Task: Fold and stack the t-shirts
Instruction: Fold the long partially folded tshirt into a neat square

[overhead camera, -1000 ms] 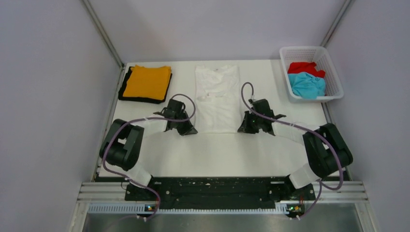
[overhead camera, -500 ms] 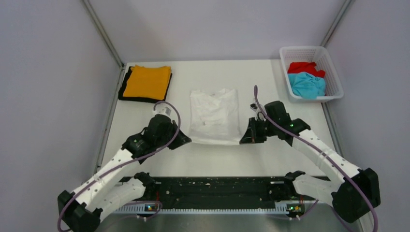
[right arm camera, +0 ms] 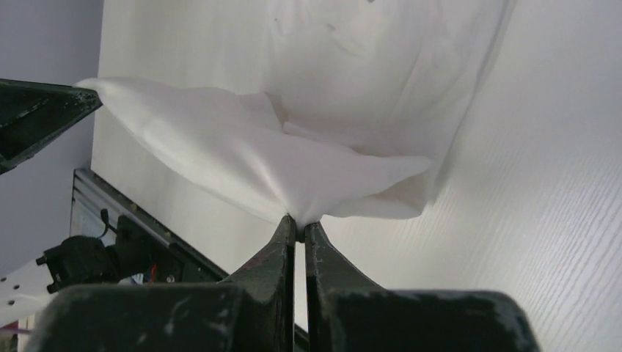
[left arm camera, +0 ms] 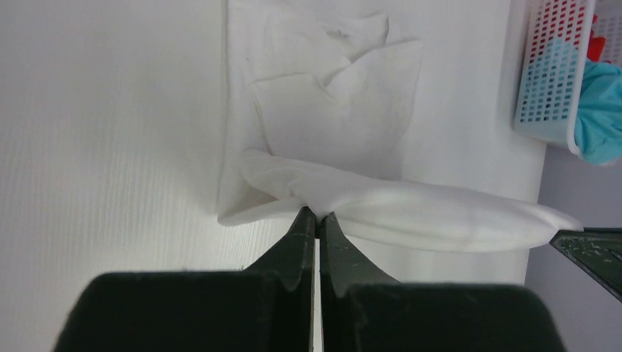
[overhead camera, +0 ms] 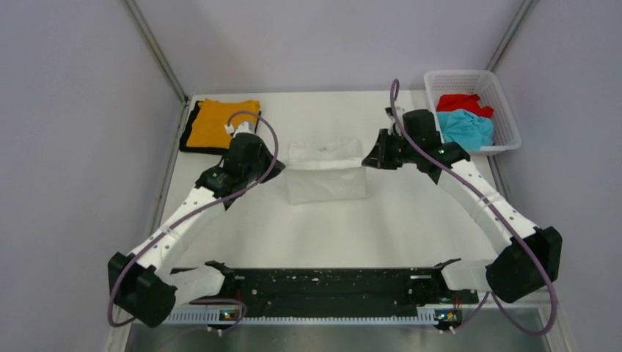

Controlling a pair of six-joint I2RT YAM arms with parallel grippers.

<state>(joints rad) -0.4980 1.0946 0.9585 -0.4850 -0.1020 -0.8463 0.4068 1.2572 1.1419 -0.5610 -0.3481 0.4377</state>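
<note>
White shirt [overhead camera: 325, 176] is half folded mid-surface [overhead camera: 411, 220], one edge clamped in left tool [left arm camera: 317, 214] and right tool [right arm camera: 299, 220] and held above the rest. Orange [overhead camera: 220, 125] on black [overhead camera: 188, 138] is stacked already; red [overhead camera: 458, 103] and teal [overhead camera: 466, 129] are left in the basket [overhead camera: 507, 121].

White tee [overhead camera: 325, 183] mid-table, half folded, near hem raised. Orange tee [overhead camera: 213, 121] folded atop black tee [overhead camera: 189, 137], far left. Red tee [overhead camera: 458, 103] + teal tee [overhead camera: 466, 129] crumpled, far right.

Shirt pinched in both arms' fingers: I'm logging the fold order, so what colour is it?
It is a plain white t-shirt, seen best in the top external view.
</note>
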